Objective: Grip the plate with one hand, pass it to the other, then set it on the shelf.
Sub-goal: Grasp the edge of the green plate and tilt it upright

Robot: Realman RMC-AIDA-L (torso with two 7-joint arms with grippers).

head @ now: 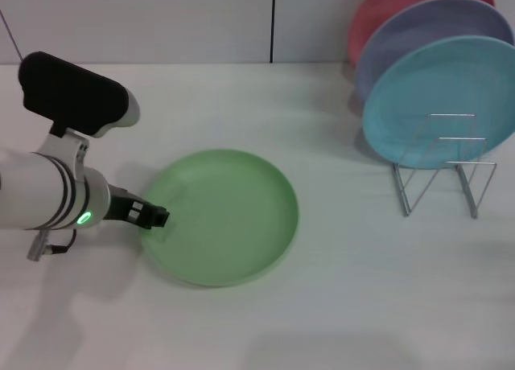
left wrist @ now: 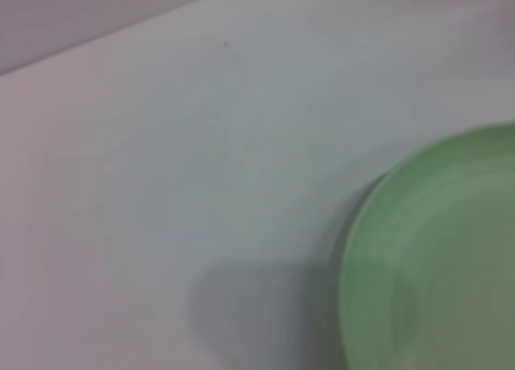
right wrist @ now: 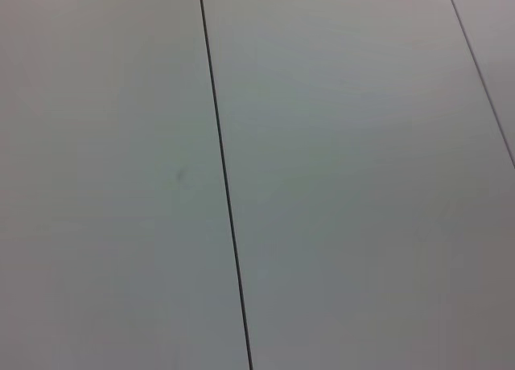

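The left gripper (head: 158,217) reaches the near rim of the green plate (head: 221,215) lying flat on the table (head: 338,306), though I cannot tell whether it has clamped on.

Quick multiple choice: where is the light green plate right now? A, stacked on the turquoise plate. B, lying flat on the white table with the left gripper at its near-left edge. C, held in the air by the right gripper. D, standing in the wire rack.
B: the light green plate lies flat on the table, with the left gripper at its rim; the wire rack holds other plates.
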